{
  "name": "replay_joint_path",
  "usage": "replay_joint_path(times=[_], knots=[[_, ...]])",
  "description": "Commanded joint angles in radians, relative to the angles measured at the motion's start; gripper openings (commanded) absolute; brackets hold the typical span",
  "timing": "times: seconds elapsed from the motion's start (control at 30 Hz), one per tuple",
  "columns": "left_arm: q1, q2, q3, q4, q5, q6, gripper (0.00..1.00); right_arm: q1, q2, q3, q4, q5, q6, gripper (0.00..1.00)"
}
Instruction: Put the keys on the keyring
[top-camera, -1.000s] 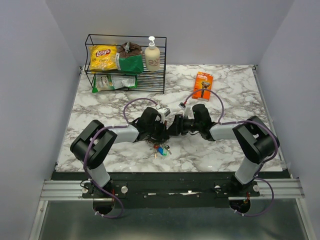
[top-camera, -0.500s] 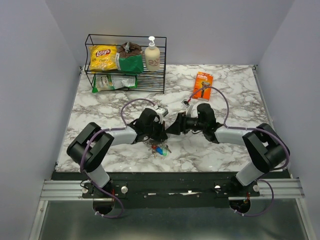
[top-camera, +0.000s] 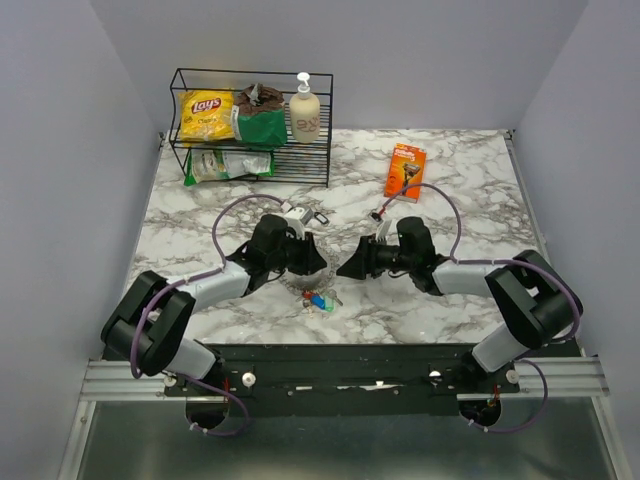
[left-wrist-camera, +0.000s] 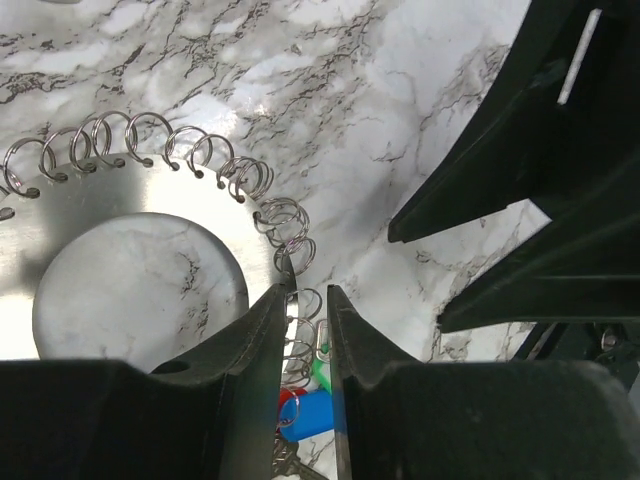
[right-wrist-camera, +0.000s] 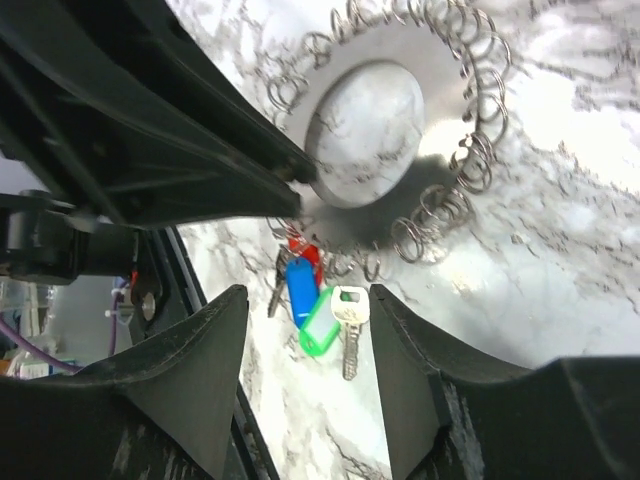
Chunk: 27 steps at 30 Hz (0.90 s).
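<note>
The keyring (left-wrist-camera: 140, 215) is a flat silvery disc with a hole and small wire loops round its rim, lying on the marble; it also shows as the keyring (right-wrist-camera: 400, 120). The keys (right-wrist-camera: 320, 310), with red, blue and green heads plus one plain silver key, lie bunched at its near edge, seen small as the keys (top-camera: 320, 300). My left gripper (left-wrist-camera: 308, 290) stands slightly open over the rim loops, one fingertip above the disc's edge. My right gripper (right-wrist-camera: 308, 292) hangs open above the keys, holding nothing. The two grippers face each other: left gripper (top-camera: 312, 268), right gripper (top-camera: 345, 270).
A black wire rack (top-camera: 250, 125) at the back left holds a chips bag, a green bag and a lotion bottle. An orange razor box (top-camera: 405, 170) lies at the back right. The table's front edge runs just below the keys.
The left jaws have parted from shut to slightly open, and the left arm has drawn back to the left. The right gripper has pulled back a little, leaving a gap between the two grippers.
</note>
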Motion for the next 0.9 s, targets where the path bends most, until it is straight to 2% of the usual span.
replay_joint_path(times=[0.0,0.23,0.5,0.87], knots=[[0.028,-0.024,-0.025,0.054,0.065,-0.032,0.32,0.005,0.068,0.010,0.019,0.003,-0.011,0.58],[0.044,-0.041,-0.045,0.082,0.099,-0.046,0.33,0.005,0.142,0.041,0.008,0.016,-0.011,0.54],[0.053,-0.085,-0.053,0.083,0.104,-0.051,0.53,0.011,0.194,0.082,-0.032,0.053,-0.019,0.52],[0.071,-0.116,-0.055,0.076,0.130,-0.051,0.54,0.040,0.248,0.136,-0.081,0.113,-0.020,0.51]])
